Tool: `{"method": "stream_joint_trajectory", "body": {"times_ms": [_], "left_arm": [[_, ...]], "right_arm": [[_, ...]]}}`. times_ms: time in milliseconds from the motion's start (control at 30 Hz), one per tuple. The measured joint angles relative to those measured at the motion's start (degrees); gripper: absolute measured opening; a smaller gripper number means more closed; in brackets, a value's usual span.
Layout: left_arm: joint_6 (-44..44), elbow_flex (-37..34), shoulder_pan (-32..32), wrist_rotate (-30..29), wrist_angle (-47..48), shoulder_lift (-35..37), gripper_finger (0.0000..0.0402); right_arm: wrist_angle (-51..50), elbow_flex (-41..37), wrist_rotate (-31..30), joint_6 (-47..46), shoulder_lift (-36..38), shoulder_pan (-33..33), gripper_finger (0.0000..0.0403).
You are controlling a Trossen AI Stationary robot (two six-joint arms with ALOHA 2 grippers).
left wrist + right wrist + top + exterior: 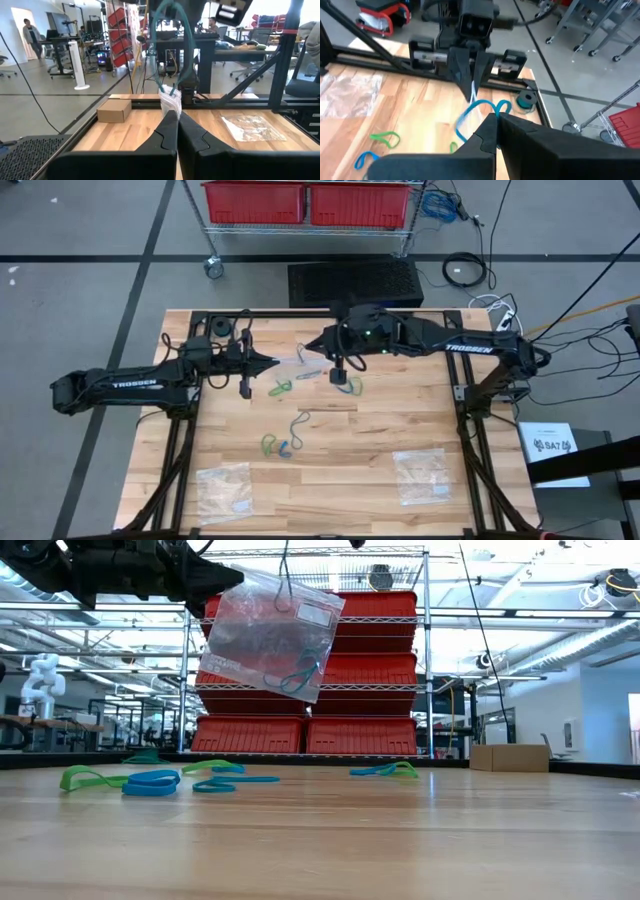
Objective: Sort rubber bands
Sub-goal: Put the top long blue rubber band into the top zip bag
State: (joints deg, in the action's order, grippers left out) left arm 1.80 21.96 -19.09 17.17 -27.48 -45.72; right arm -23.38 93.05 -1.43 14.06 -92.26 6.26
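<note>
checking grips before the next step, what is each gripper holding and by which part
The left gripper pinches one clear plastic bag above the table by one edge; the right gripper pinches a blue rubber band by one end.

two clear bags flat on table; red bins.

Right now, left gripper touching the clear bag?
Touching. Left wrist view: left gripper is shut on the clear bag's edge. Low view shows the bag hanging above the table.

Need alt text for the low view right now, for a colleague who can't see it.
A clear plastic bag with rubber bands inside hangs above the wooden table, pinched by a dark gripper at upper left. Loose blue and green rubber bands lie on the tabletop; red bins fill shelves behind.
</note>
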Motion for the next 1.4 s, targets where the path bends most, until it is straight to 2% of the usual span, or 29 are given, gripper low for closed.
{"method": "stream_joint_trajectory", "body": {"times_ms": [500, 767, 900, 1300, 1400], "left_arm": [[-0.03, 0.02, 0.00, 0.00, -0.04, 0.00, 0.0000], [-0.04, 0.04, 0.00, 0.00, -0.05, -0.01, 0.0000], [-0.04, 0.04, 0.00, -0.02, -0.07, -0.01, 0.0000], [-0.07, 0.04, 0.17, 0.02, -0.14, -0.01, 0.0000], [-0.07, 0.04, 0.22, 0.05, -0.16, -0.01, 0.0000]], "right_arm": [[-1.70, -0.01, 2.07, -2.11, -4.86, 0.76, 0.0000], [-2.79, -0.01, 3.46, -4.96, -5.03, 1.62, 0.0000], [-3.33, -0.01, 6.08, -6.21, -5.46, 1.96, 0.0000], [-4.59, -0.04, 6.33, -8.96, -8.15, 3.23, 0.0000], [-4.51, -0.03, 8.49, -10.02, -8.11, 3.54, 0.0000]]}}
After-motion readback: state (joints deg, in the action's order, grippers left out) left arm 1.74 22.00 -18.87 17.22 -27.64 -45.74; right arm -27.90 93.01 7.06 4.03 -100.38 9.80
